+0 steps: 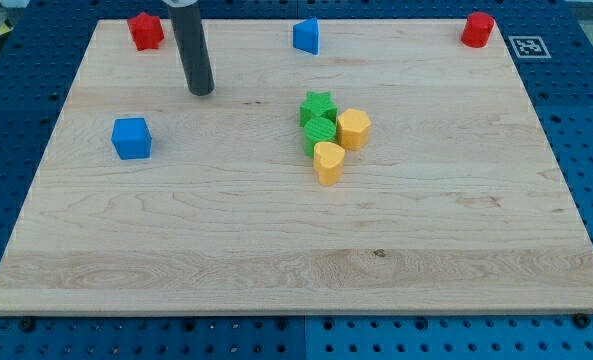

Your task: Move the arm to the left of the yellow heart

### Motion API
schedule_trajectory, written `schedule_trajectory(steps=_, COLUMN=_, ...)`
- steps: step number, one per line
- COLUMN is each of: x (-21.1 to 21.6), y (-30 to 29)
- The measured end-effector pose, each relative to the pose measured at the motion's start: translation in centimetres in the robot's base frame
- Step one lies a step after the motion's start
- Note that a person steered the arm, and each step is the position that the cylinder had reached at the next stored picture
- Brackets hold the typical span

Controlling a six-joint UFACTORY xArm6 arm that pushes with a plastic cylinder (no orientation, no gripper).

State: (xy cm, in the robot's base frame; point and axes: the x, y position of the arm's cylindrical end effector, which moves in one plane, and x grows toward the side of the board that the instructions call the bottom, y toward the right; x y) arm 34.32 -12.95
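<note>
The yellow heart (328,161) lies near the board's middle, at the bottom of a tight cluster. Above it sit a green round block (319,133), a green star (317,106) and a yellow hexagon (354,129), all touching or nearly touching. My tip (201,91) rests on the board in the upper left, well to the left of and above the yellow heart. It stands apart from every block.
A blue cube (131,138) lies at the left, below my tip. A red block (145,31) sits at the top left, a blue block (307,36) at the top middle, a red block (477,29) at the top right. The wooden board (296,270) has blue perforated table around it.
</note>
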Motion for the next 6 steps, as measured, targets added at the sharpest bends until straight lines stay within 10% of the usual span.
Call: schedule_trajectory(steps=6, x=12.0, y=7.0)
